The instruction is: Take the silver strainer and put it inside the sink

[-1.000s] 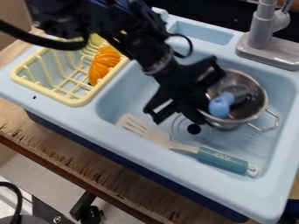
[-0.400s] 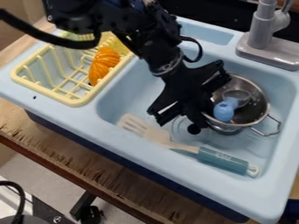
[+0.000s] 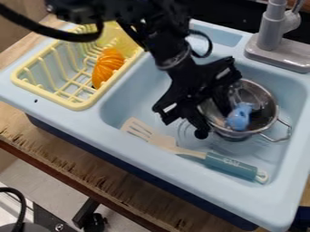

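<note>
Both jaws of the gripper [image 3: 214, 123] stand apart, seemingly astride the silver strainer [image 3: 270, 103] inside the sink [image 3: 125, 103]; a sideways pull could snag its rim, tipping out the blue object [image 3: 239, 116].

Claw [image 3: 216, 124] over the silver strainer [image 3: 266, 121] holding a blue object [image 3: 239, 117], within the pale-blue sink [image 3: 130, 102].

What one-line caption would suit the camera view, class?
A black gripper at the rim of a silver strainer holding a blue object, inside a toy sink.
</note>
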`<state>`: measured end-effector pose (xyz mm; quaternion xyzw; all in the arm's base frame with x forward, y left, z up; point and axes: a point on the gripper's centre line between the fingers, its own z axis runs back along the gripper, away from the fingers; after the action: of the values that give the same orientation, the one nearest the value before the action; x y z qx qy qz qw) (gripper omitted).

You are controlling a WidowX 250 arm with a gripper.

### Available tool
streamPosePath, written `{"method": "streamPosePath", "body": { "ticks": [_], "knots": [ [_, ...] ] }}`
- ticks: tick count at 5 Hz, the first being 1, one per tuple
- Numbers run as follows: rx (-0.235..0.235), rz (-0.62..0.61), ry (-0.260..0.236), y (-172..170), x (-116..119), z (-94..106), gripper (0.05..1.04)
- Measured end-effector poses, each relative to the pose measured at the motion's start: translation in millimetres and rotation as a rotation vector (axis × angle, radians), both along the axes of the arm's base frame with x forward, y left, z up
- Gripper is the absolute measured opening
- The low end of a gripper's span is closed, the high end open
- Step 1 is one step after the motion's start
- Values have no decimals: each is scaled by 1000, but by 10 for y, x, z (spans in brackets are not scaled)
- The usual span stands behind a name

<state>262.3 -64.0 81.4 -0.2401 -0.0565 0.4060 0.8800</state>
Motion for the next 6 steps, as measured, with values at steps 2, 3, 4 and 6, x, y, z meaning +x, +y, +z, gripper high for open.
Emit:
{"method": "streamPosePath", "body": {
  "ticks": [2,3,4,6],
  "knots": [
    [3,34,-24,126,14,298,1001],
    [22,56,-47,188,-2,464,1001],
    [120,47,-57,233,16,560,1001],
    [402,-168,13,420,56,684,1001]
  ]
}}
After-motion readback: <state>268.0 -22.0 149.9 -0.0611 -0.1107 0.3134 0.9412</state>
